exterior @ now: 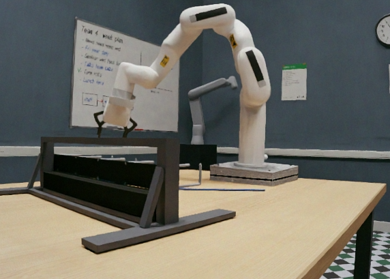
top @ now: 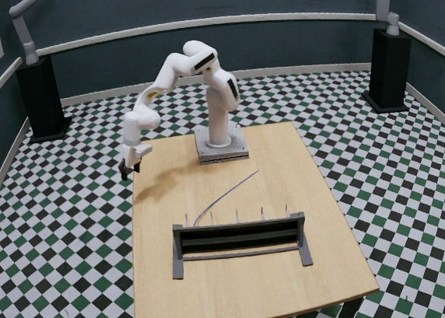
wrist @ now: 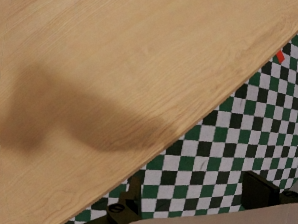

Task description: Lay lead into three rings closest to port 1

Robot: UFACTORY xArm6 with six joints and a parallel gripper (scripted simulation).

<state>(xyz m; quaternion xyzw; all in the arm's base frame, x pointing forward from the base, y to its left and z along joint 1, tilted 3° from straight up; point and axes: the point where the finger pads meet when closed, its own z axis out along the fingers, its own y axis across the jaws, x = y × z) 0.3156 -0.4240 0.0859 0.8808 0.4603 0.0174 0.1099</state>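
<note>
A grey free-standing rack (top: 237, 225) (exterior: 109, 141) stands upright on the wooden table (top: 272, 287) (exterior: 273, 224) (wrist: 100, 60). Thin steel rings (top: 237, 216) rise in a row along its far side. The thin blue lead (top: 229, 191) (exterior: 221, 189) leaves the rack near its left end in the top view. It lies loose on the table, running toward the arm's base, and sits in no ring. My gripper (top: 130, 171) (exterior: 113, 130) (wrist: 193, 192) is open and empty. It hangs above the table's left edge, far from the lead and the rack.
The arm's base plate (top: 221, 147) (exterior: 253, 173) sits at the table's far side. Black pedestals (top: 40, 96) (top: 389, 69) with other arms stand on the checkered floor (top: 369, 139) (wrist: 225, 140). A whiteboard (exterior: 102, 54) hangs on the wall.
</note>
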